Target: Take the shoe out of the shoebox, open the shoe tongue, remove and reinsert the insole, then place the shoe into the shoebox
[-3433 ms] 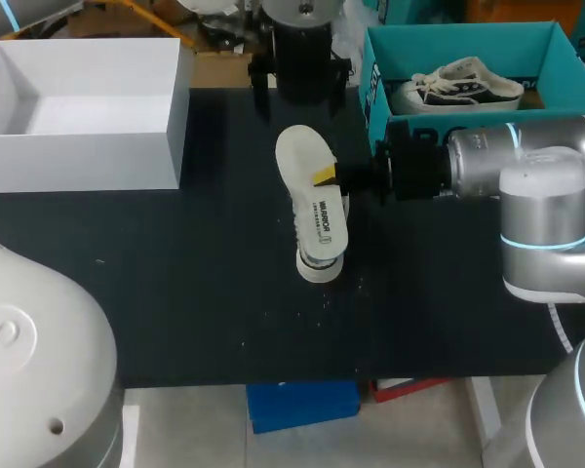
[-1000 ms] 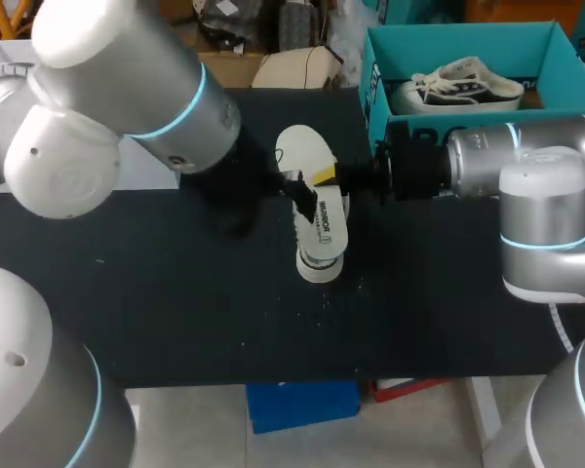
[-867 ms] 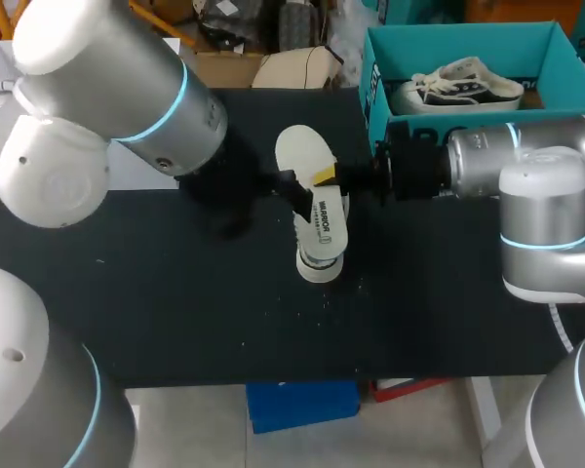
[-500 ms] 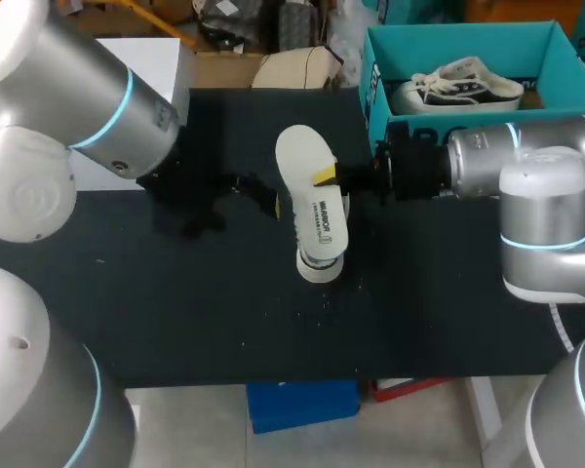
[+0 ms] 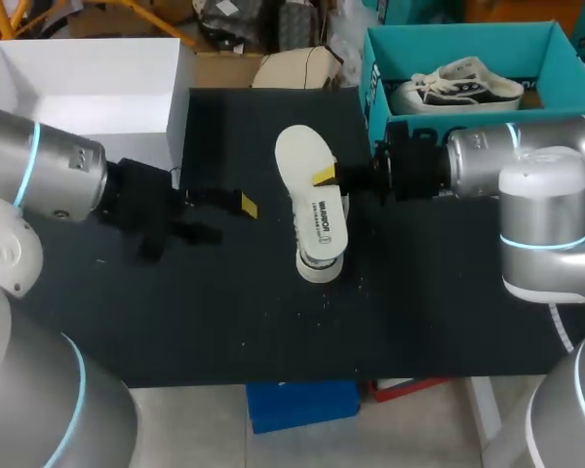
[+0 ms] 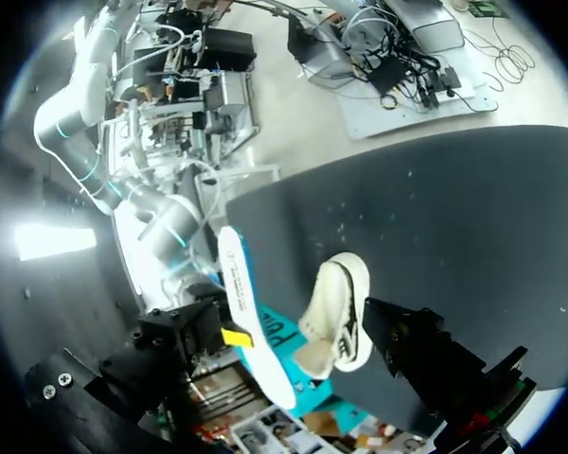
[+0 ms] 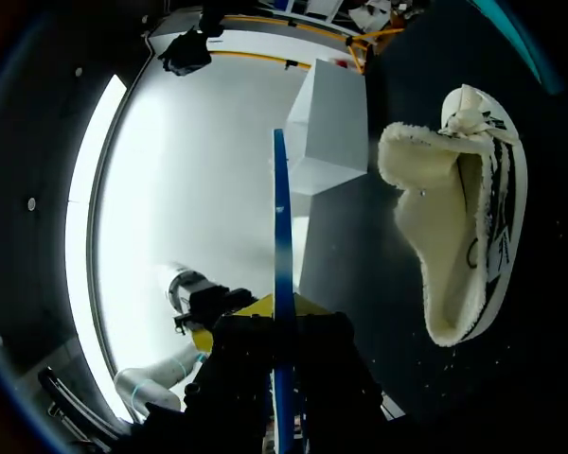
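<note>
My right gripper point(image 5: 328, 176) is shut on the edge of a white insole point(image 5: 310, 190), which hangs over the middle of the black table. Under the insole lies the white shoe point(image 5: 319, 265), mostly hidden. In the right wrist view the insole point(image 7: 279, 236) runs edge-on between the fingers of that gripper point(image 7: 279, 326), and the fleece-lined shoe point(image 7: 459, 218) lies beside it. My left gripper point(image 5: 226, 218) stands open and empty, left of the shoe and well apart from it. The left wrist view looks across at the insole point(image 6: 241, 317) and the shoe point(image 6: 339, 312).
An open white box point(image 5: 175, 117) stands at the back left, nothing showing inside it. A teal shoebox point(image 5: 375, 78) at the back right holds another white shoe point(image 5: 458, 86). My right arm lies along the teal box's front wall.
My left arm has pulled back to the left, away from the insole and shoe, its gripper staying open. The right arm, insole and shoe have not moved.
</note>
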Tool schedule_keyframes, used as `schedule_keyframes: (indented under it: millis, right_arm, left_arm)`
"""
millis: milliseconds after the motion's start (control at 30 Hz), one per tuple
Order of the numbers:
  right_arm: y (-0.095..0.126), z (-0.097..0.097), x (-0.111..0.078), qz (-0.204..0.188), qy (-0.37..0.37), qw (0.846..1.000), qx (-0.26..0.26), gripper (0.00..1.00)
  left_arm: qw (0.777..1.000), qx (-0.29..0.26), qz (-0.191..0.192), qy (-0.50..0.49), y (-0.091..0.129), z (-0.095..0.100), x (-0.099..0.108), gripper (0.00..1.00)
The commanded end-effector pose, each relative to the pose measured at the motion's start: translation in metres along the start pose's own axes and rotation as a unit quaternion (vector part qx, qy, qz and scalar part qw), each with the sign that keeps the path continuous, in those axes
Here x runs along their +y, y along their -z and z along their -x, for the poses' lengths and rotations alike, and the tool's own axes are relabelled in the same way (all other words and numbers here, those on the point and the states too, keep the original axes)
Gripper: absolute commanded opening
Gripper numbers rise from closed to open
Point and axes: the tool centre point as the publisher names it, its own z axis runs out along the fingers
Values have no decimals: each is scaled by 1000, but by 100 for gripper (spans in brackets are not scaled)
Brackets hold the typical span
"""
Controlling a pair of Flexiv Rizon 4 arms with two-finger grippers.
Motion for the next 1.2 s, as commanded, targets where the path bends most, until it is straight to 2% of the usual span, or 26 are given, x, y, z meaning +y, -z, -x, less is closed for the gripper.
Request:
schedule_keyframes:
  millis: [33, 133, 200, 400, 500, 733, 967, 1133, 1167, 1200]
  right_arm:
    - [-1, 0, 0, 1, 0, 1000, 0, 0]
    - [-1, 0, 0, 1, 0, 1000, 0, 0]
    - [-1, 0, 0, 1, 0, 1000, 0, 0]
    - [-1, 0, 0, 1, 0, 1000, 0, 0]
    - [-1, 0, 0, 1, 0, 1000, 0, 0]
    - [-1, 0, 0, 1, 0, 1000, 0, 0]
    - [-1, 0, 0, 1, 0, 1000, 0, 0]
    - [-1, 0, 0, 1, 0, 1000, 0, 0]
    - [-1, 0, 0, 1, 0, 1000, 0, 0]
    - [-1, 0, 0, 1, 0, 1000, 0, 0]
  left_arm:
    - [973, -229, 32, 3, -4, -11, -7, 100]
    - [959, -276, 66, 28, -9, -23, -3, 100]
    - [954, -287, 84, 31, -10, -28, 1, 100]
    - [937, -333, 97, 36, -19, -38, 16, 100]
    - [934, -338, 109, 32, -25, -40, 26, 100]
    - [931, -345, 117, 22, -36, -37, 51, 100]
    - [935, -335, 114, 1, -46, -21, 77, 100]
    - [937, -330, 110, -8, -55, -11, 89, 100]
    - [937, -330, 110, -8, -56, -10, 91, 99]
    - [937, -331, 109, -10, -57, -8, 93, 92]
